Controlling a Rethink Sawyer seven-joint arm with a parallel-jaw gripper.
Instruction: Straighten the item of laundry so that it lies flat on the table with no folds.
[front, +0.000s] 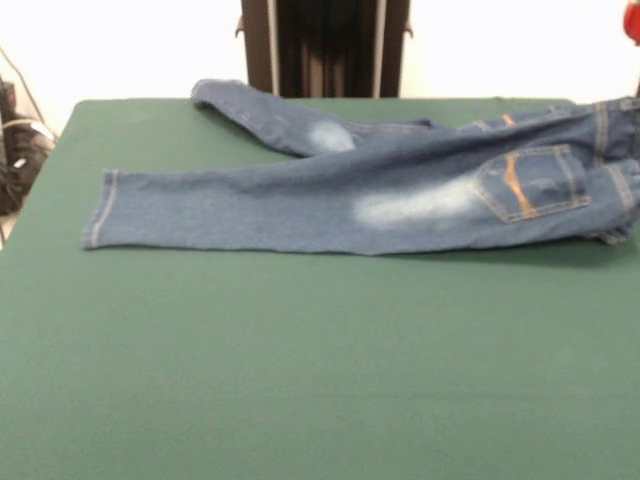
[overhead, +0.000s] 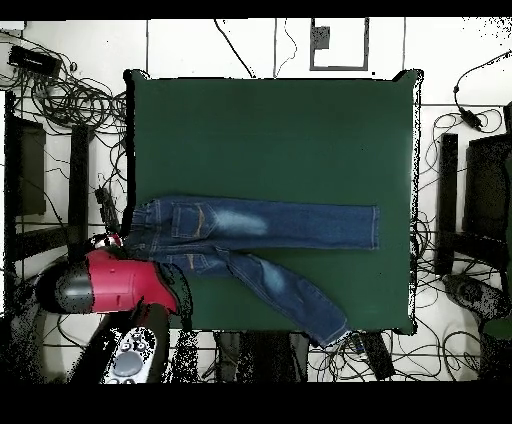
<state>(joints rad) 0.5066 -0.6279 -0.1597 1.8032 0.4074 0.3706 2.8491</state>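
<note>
Jeans (front: 380, 195) lie on the green worktop (front: 300, 380), legs spread in a V, waistband at its edge. Overhead view alone shows the red arm (overhead: 120, 285) at the waistband end (overhead: 150, 225); front view catches only a red bit. Gripper hidden, can't tell its state.

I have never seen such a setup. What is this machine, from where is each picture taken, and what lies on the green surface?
The machine is a robot arm, red and black, standing at one side of the table. One picture looks across the table toward the robot's stand; the other looks straight down from above. On the green cloth lies a small pair of blue jeans, legs spread apart, one straight, one angled away. The overhead view shows the arm beside the waistband. Its gripper is not visible, so I cannot say it holds anything.
</note>
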